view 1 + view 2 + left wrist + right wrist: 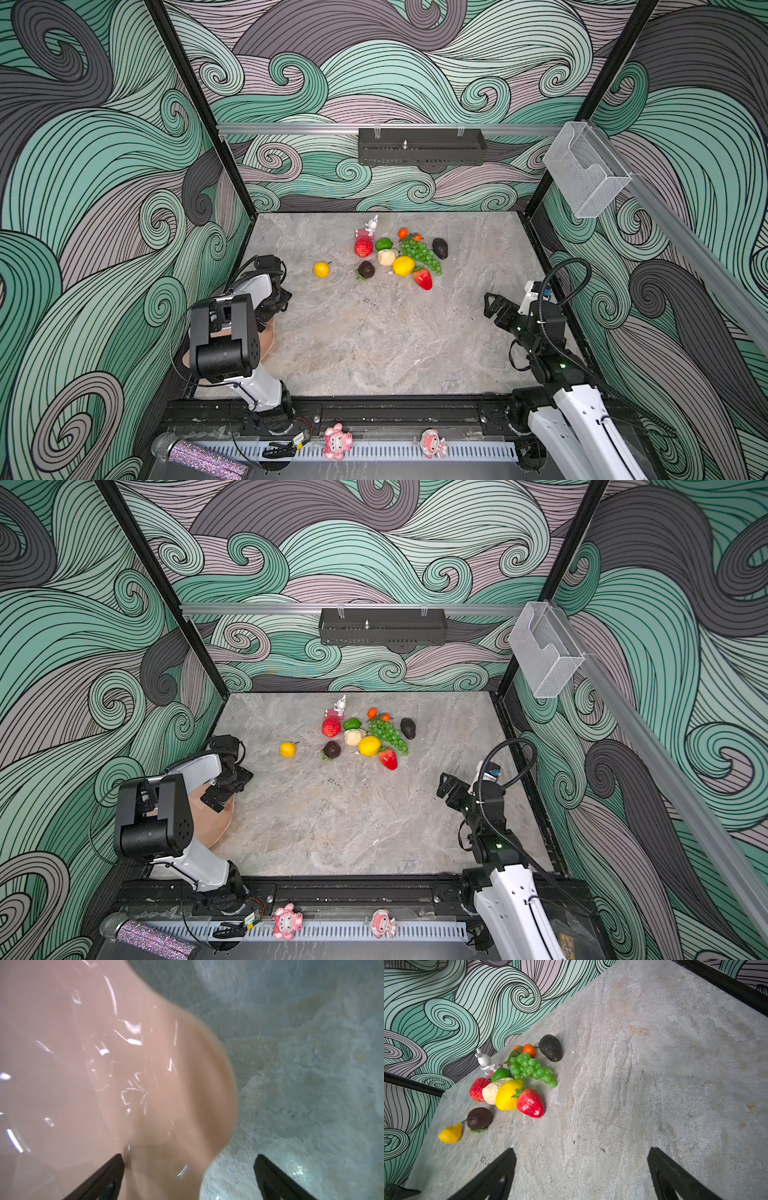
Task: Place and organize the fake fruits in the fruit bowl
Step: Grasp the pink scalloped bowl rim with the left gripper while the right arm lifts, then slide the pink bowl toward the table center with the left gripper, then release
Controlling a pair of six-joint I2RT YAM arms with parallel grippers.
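Fruit bowl (269, 334): sits far left of big lemon (403, 266), nearer the front, partly hidden. Left gripper (189, 1157): hangs over bowl rim, jaws spread wide, one finger above pink dish, one above table (374, 353); grips nothing; contact with rim unclear, view blurred. Small lemon (321, 269): lies alone, well left of big lemon. Dark round fruit (366, 269): near left. Red apple (363, 247): left and behind. Rabbit figurine (371, 226): stands further behind. Lime (383, 244): just behind-left. Cream knobbly fruit (387, 257): touches big lemon's left side. Oranges (402, 232): behind. Grape bunch (422, 253): just right-behind. Strawberry (423, 279): touches right-front. Avocado (440, 248): right, past grapes. Right gripper (581, 1150): hovers well right and forward of big lemon, jaws fully apart, holds nothing.
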